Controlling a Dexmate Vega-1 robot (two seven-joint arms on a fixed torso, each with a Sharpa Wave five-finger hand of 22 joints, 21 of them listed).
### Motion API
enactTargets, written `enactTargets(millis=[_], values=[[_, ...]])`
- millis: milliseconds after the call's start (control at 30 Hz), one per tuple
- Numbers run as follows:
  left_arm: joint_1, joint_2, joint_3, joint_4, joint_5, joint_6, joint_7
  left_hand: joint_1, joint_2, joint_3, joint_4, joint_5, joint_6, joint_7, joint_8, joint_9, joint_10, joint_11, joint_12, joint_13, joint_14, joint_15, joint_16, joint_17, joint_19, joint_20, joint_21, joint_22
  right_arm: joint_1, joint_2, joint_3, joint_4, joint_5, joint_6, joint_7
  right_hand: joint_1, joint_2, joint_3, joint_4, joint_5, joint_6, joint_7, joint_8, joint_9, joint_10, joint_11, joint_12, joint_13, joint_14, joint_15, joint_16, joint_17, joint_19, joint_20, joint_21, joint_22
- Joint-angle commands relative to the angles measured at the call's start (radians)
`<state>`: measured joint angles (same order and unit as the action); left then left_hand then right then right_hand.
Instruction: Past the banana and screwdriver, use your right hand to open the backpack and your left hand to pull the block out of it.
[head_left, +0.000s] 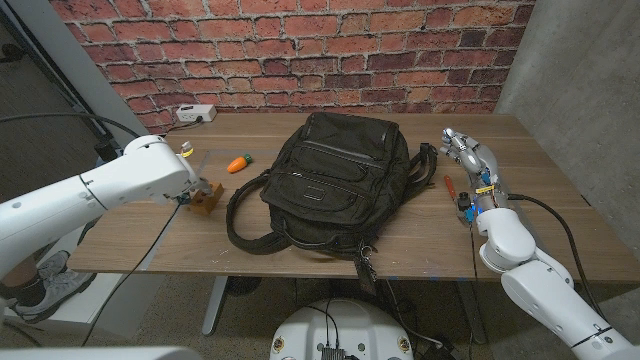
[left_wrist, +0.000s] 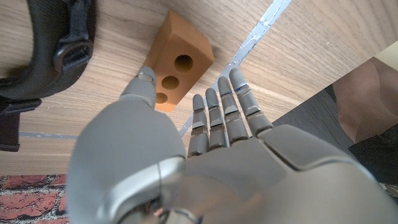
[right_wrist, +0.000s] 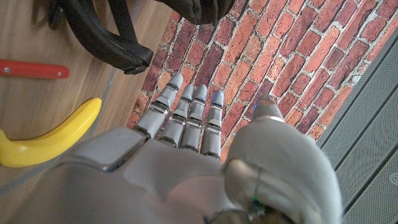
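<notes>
The black backpack (head_left: 335, 185) lies in the centre of the head view, a soft fabric shape with padded straps looping toward the lower left, and from here you cannot tell whether its zip is open. The block (left_wrist: 178, 68) already sits out on the wooden table (head_left: 540, 215), left of centre in the head view, just beside your left hand (head_left: 193, 188). In the left wrist view it is a tan, hard-edged brick shape with round holes in one face, lying in the upper middle of the frame. Your left hand's fingers (left_wrist: 227, 115) are straight and close beside each other, holding nothing, with the thumb tip reaching up to the block (whether it actually touches is unclear). Your right hand (head_left: 470, 160) stands at the right of the head view, near the backpack's side, fingers extended and holding nothing. In the right wrist view a smooth, curved yellow banana (right_wrist: 46, 140) lies at the lower left and the slim red screwdriver (right_wrist: 34, 70) at the upper left, both beside the hand on the table. Judging by this, the pull-out step looks done or nearly so; your next move probably calls only for easing the left hand clear of the block without nudging it.
</notes>
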<state>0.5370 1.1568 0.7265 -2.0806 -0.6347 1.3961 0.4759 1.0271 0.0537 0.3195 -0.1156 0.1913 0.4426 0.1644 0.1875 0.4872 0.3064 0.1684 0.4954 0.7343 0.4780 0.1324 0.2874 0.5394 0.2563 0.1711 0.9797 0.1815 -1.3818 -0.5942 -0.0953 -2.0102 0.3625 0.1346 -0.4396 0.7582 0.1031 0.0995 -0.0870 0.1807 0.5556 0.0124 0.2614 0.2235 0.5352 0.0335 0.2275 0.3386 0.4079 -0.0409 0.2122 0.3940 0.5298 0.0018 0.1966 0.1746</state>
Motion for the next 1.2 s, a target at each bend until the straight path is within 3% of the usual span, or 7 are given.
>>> enactTargets(millis=[33, 233, 433, 567, 667, 1000, 1200], values=[[-0.061, 0.022, 0.053, -0.006, -0.042, 0.0, 0.004, -0.019, -0.002, -0.008, 0.001, -0.006, -0.023, 0.006, -0.007, -0.007, -0.02, 0.01, -0.016, -0.009, -0.012, 0.007, -0.01, -0.006, -0.011, 0.004, -0.006, 0.003, 0.015, -0.004, -0.009, 0.015, 0.013, -0.005, 0.001, 0.002, 0.008, 0.005, -0.004, 0.004, 0.013, -0.002, -0.001, 0.001, 0.008, 0.003, 0.001, 0.001, 0.006, -0.009, 0.007, 0.002, 0.008, -0.001, 0.006, 0.002], [-0.05, 0.023, 0.036, -0.015, -0.035, 0.0, -0.004, -0.026, -0.002, -0.009, 0.001, -0.008, -0.032, 0.008, -0.007, -0.013, -0.033, 0.017, -0.029, -0.018, -0.022, 0.012, -0.014, -0.011, -0.014, 0.006, -0.01, 0.004, 0.018, -0.005, -0.012, 0.017, 0.014, -0.005, -0.005, 0.0, 0.008, 0.005, -0.005, 0.004, 0.013, -0.002, -0.002, 0.001, 0.008, 0.003, 0.001, 0.001, 0.006, -0.008, 0.008, 0.001, 0.008, 0.0, 0.006, 0.002], [0.012, 0.016, -0.034, -0.039, 0.013, -0.008, -0.03, -0.05, 0.003, -0.014, 0.011, -0.01, -0.044, 0.012, -0.005, -0.024, -0.04, 0.019, -0.043, -0.032, -0.032, 0.015, -0.016, -0.016, -0.022, 0.009, -0.018, 0.004, 0.02, 0.001, -0.015, 0.024, 0.01, 0.005, -0.014, 0.0, 0.009, 0.005, -0.006, 0.004, 0.012, -0.002, -0.003, 0.001, 0.008, 0.002, 0.001, 0.001, 0.006, -0.008, 0.008, 0.0, 0.008, 0.0, 0.006, 0.002], [0.089, 0.014, -0.119, -0.058, 0.028, -0.051, -0.031, -0.155, 0.039, -0.039, 0.073, -0.008, -0.051, 0.007, 0.0, -0.039, -0.045, 0.006, -0.062, -0.052, -0.042, 0.017, -0.014, -0.02, -0.028, 0.01, -0.027, 0.005, 0.02, 0.005, -0.018, 0.031, 0.009, 0.014, -0.019, -0.001, 0.009, 0.005, -0.006, 0.004, 0.012, -0.002, -0.004, 0.001, 0.008, 0.002, 0.001, 0.001, 0.006, -0.009, 0.008, 0.0, 0.008, 0.0, 0.006, 0.002], [0.109, 0.008, -0.148, -0.065, 0.046, -0.059, -0.045, -0.187, 0.048, -0.046, 0.09, -0.005, -0.052, 0.011, 0.001, -0.044, -0.045, 0.012, -0.068, -0.059, -0.047, 0.025, -0.015, -0.023, -0.031, 0.013, -0.032, 0.005, 0.02, 0.01, -0.018, 0.038, 0.008, 0.025, -0.022, -0.001, 0.01, 0.006, -0.007, 0.004, 0.013, -0.002, -0.004, 0.001, 0.008, 0.003, 0.001, 0.001, 0.005, -0.009, 0.008, -0.001, 0.008, 0.0, 0.006, 0.002], [0.134, -0.018, -0.194, -0.079, 0.11, -0.035, -0.074, -0.211, 0.086, -0.028, 0.098, 0.019, -0.016, 0.019, 0.012, -0.06, -0.018, 0.018, -0.073, -0.077, -0.033, 0.028, -0.007, -0.033, -0.021, 0.017, -0.037, 0.005, 0.035, 0.032, -0.027, 0.083, 0.006, 0.068, -0.025, -0.003, 0.014, 0.008, -0.008, 0.005, 0.012, -0.003, -0.006, 0.001, 0.007, 0.003, 0.0, 0.001, 0.003, -0.009, 0.009, -0.002, 0.005, 0.0, 0.005, 0.002], [0.216, -0.018, -0.273, -0.108, 0.135, -0.084, -0.044, -0.224, 0.089, -0.025, 0.101, 0.025, -0.022, 0.013, 0.008, -0.066, -0.024, 0.017, -0.081, -0.084, -0.041, 0.03, -0.01, -0.038, -0.023, 0.013, -0.042, 0.004, 0.056, 0.05, -0.036, 0.126, 0.011, 0.103, -0.021, -0.01, 0.02, 0.008, -0.004, 0.005, 0.013, -0.003, -0.007, 0.001, 0.004, 0.002, -0.002, 0.0, -0.002, -0.008, 0.008, -0.001, 0.003, -0.002, 0.004, 0.002]])
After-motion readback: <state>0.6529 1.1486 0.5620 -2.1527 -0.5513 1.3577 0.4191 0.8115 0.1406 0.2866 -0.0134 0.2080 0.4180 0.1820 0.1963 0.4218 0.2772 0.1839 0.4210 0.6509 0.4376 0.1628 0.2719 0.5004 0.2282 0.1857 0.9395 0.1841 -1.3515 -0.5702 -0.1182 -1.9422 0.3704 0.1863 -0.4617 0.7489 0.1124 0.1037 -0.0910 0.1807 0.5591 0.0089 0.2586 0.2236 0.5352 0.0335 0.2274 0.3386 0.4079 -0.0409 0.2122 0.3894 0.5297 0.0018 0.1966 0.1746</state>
